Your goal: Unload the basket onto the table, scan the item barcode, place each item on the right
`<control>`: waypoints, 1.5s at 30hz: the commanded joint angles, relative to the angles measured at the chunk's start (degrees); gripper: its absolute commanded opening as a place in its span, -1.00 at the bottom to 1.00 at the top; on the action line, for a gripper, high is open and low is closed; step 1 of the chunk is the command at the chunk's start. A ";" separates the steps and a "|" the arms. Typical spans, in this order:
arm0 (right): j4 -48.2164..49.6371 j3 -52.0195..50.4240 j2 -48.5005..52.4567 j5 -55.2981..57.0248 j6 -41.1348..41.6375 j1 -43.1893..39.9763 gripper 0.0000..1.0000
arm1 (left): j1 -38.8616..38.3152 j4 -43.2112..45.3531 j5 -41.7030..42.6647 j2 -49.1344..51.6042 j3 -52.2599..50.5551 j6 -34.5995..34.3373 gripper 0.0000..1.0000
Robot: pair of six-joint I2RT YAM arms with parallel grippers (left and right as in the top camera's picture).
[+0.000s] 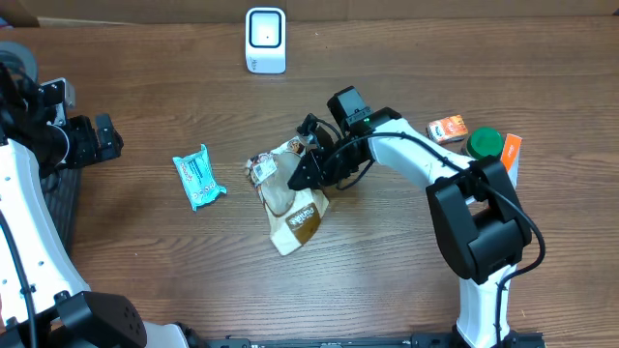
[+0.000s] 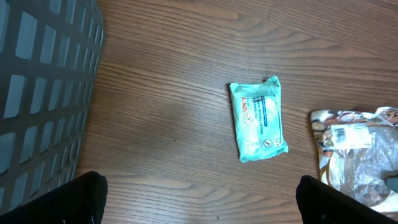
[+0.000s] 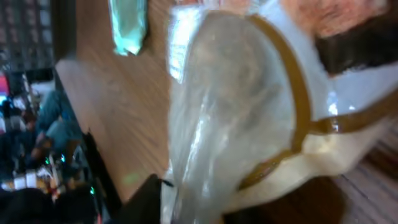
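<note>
Both right fingers [image 1: 306,174] are slightly open at the bag [image 1: 295,217], mid-frame on the counter [image 1: 193,280] overhead. Left of it I see a wipes pack [image 1: 199,178], apart. At the left edge my left fingers [image 2: 81,199] stand spread. Farthest, the scanner [image 1: 265,40] sits top centre.

Wooden table [image 1: 145,77] is showing brown grain running left to right. Teal packet [image 1: 199,177] is lying flat on it, left of centre, slightly tilted, with white and blue print facing up and crimped ends; nothing is touching it. Dark mesh basket [image 2: 43,93] is filling the upper left corner of the left wrist view, well apart from the packet. At the table's right side, a small orange box [image 1: 448,128] is lying near a green round lid [image 1: 485,143], and an orange-and-white carton [image 1: 511,153] is sitting just beside that lid, partly hidden. Print on these three is too small to read.
</note>
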 commanded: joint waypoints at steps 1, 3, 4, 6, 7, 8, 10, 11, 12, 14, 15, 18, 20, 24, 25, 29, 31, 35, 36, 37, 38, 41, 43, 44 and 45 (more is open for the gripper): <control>4.59 -3.98 -0.57 5.03 16.74 2.10 -0.34 | -0.39 0.09 0.46 -0.28 -0.04 1.49 0.99; 7.17 -5.46 -0.57 5.14 20.59 2.51 -0.33 | -0.39 0.09 0.46 -0.31 -0.04 1.51 0.99; 8.15 -5.99 -0.57 5.16 22.12 2.67 -0.33 | -0.39 0.09 0.46 -0.28 -0.04 1.49 0.99; 9.53 -6.40 -0.57 5.16 23.85 2.97 -0.38 | -0.39 0.09 0.46 -0.31 -0.04 1.51 0.99; 9.84 -6.40 -0.57 5.16 23.91 3.06 -0.47 | -0.39 0.09 0.46 -0.31 -0.04 1.51 0.99; 10.14 -6.43 -0.57 5.16 23.91 3.10 -0.70 | -0.39 0.09 0.46 -0.31 -0.04 1.49 0.99; 10.67 -6.40 -0.59 4.90 23.89 3.08 -0.92 | -0.39 0.09 0.46 -0.31 -0.04 1.51 0.99; 10.99 -6.38 -0.59 4.33 23.89 3.08 -0.92 | -0.39 0.09 0.46 -0.28 -0.04 1.51 0.99; 11.43 -6.36 -0.61 3.50 23.85 2.97 -0.92 | -0.39 0.09 0.46 -0.31 -0.04 1.49 0.99; 12.26 -6.36 -1.18 1.51 22.32 2.45 -0.92 | -0.39 0.09 0.46 -0.31 -0.04 1.49 0.99; 12.68 -6.36 -1.90 0.22 20.57 2.10 -0.92 | -0.39 0.09 0.46 -0.31 -0.04 1.51 0.99; 13.90 -6.36 -5.73 -2.99 15.47 0.96 -0.92 | -0.39 0.09 0.46 -0.31 -0.04 1.49 0.99; 14.84 -6.25 -9.57 -4.81 12.85 0.33 -0.92 | -0.39 0.09 0.46 -0.31 -0.04 1.49 0.99; 16.28 -6.08 -20.22 -7.58 6.71 -0.59 -0.92 | -0.39 0.09 0.46 -0.28 -0.04 1.49 0.99; 16.52 -6.08 -23.17 -7.61 6.03 -0.85 -0.92 | -0.39 0.09 0.46 -0.31 -0.04 1.51 0.99; 16.72 -6.05 -33.03 -7.67 6.08 -2.05 -0.92 | -0.39 0.09 0.46 -0.31 -0.04 1.49 0.99; 16.13 -6.05 -36.68 -7.91 7.15 -2.82 -0.92 | -0.39 0.09 0.46 -0.31 -0.04 1.49 0.99; 15.45 -6.05 -41.29 -9.99 11.93 -4.35 -0.92 | -0.39 0.09 0.46 -0.31 -0.04 1.51 0.99; 15.26 -6.05 -41.62 -10.14 12.70 -4.48 -0.92 | -0.39 0.09 0.46 -0.31 -0.04 1.51 0.99; 15.13 -6.05 -41.86 -10.40 13.64 -4.61 -0.92 | -0.39 0.09 0.46 -0.31 -0.04 1.49 0.99; 15.06 -6.05 -41.88 -11.02 13.94 -4.66 -0.92 | -0.39 0.09 0.48 -0.31 -0.04 1.51 0.99; 14.97 -6.05 -41.83 -11.87 15.34 -4.70 -0.92 | -0.39 0.09 0.46 -0.31 -0.04 1.49 0.98; 14.97 -6.05 -41.83 -11.85 15.76 -4.70 -0.92 | -0.39 0.09 0.46 -0.28 -0.04 1.49 0.99; 14.97 -6.05 -41.83 -11.85 16.26 -4.70 -0.92 | -0.39 0.09 0.46 -0.31 -0.04 1.49 0.99; 14.97 -6.05 -41.83 -11.82 16.65 -4.70 -0.92 | -0.39 0.09 0.46 -0.31 -0.04 1.49 0.99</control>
